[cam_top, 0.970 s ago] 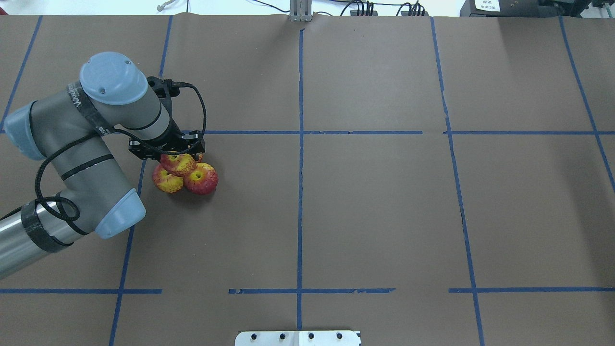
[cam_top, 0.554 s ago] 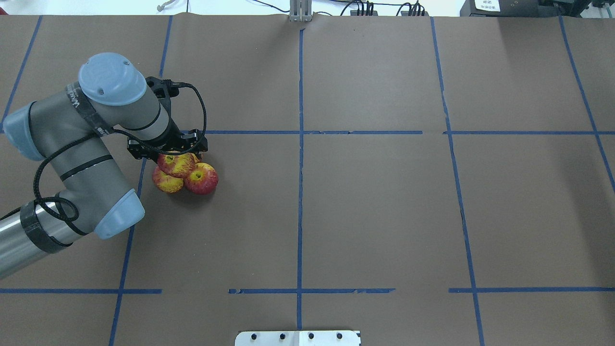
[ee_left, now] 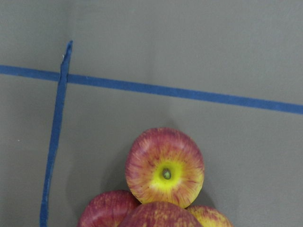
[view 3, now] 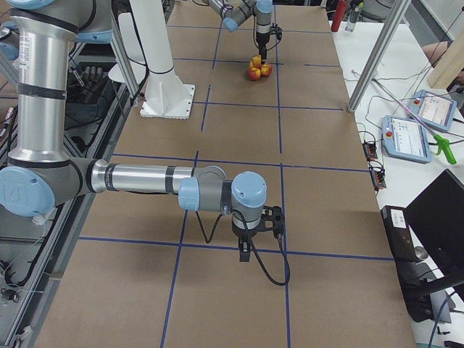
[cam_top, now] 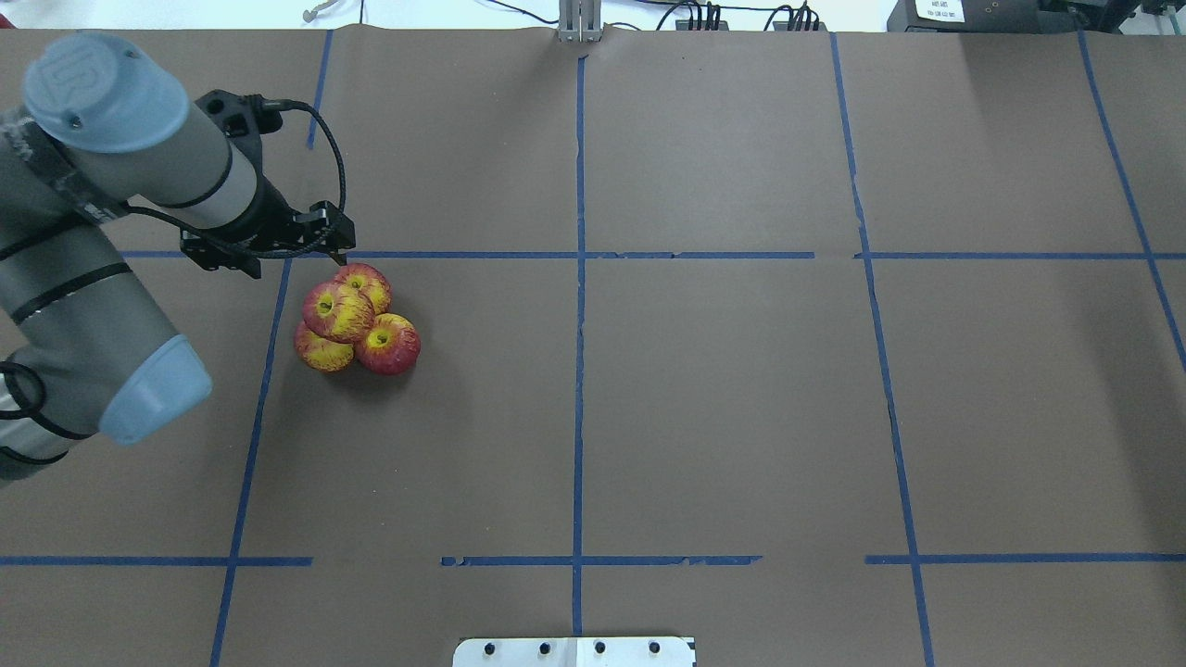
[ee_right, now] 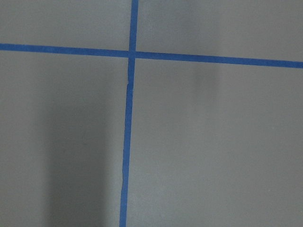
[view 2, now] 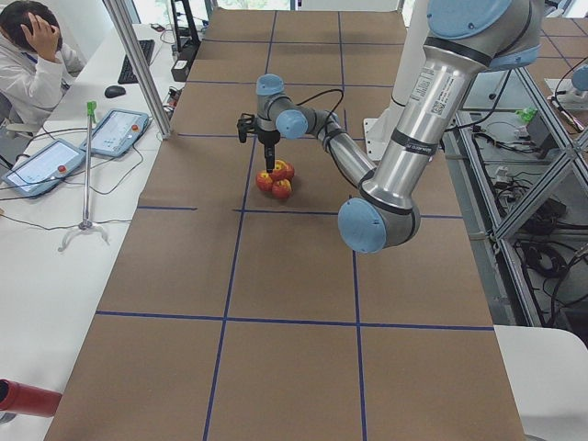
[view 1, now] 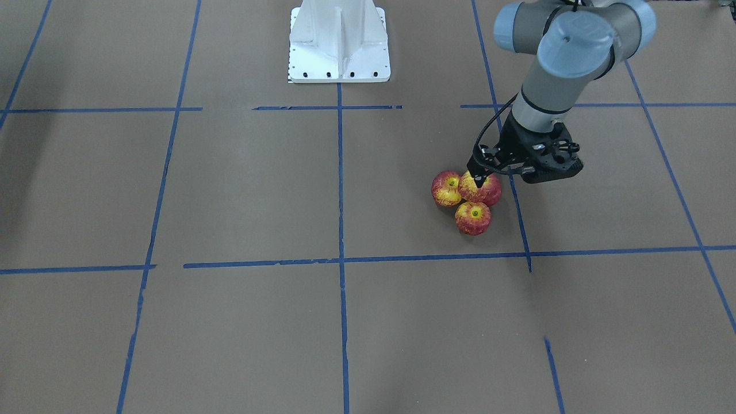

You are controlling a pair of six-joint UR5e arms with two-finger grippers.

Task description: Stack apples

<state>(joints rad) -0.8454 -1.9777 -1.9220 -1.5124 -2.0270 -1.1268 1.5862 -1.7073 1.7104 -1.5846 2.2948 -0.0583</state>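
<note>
Left gripper [view 2: 269,166] points down over apples [view 2: 278,181] (small heap; contact unclear) on brown table [view 2: 294,266]; person [view 2: 30,72] seated at upper left.

You get bright, even light from above on the brown table [cam_top: 741,417], with no hard glare on it. The apples [cam_top: 357,320] throw only a soft, short shadow, just below them in the overhead view. Faint grey bands lie on the paper at that view's top right and at the front view's left. The left wrist view is sharp on the fruit; the right wrist view shows vague dim smears. In both side views the edges bend and the poles [view 2: 138,64] lean.
</note>
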